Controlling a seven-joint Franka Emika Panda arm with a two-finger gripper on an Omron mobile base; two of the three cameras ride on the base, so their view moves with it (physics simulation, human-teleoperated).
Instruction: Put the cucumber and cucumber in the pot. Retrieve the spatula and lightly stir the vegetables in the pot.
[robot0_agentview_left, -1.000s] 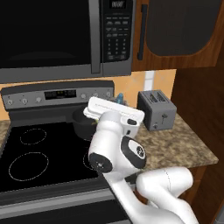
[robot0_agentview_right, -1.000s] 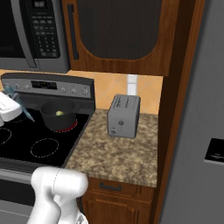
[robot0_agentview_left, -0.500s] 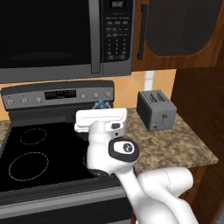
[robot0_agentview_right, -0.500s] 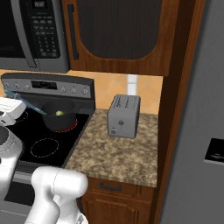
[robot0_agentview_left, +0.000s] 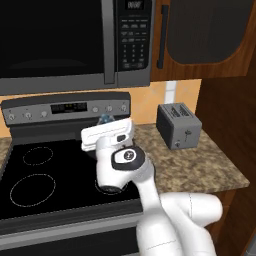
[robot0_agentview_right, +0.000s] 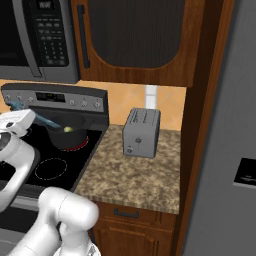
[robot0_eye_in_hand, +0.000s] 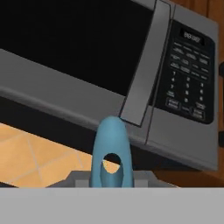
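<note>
Stirring seems underway: spatula (robot0_agentview_right: 47, 122) is clamped in the narrow claw (robot0_agentview_right: 31, 116), blade reaching into the pot (robot0_agentview_right: 67, 136) on the rear burner, w/ a cucumber (robot0_agentview_right: 67, 129) seen inside. Risk: too hard a sweep could tip the pot or flick veg out.

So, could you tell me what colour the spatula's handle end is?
Light blue; the spatula handle end, with its hanging hole, shows best in the hand view.
</note>
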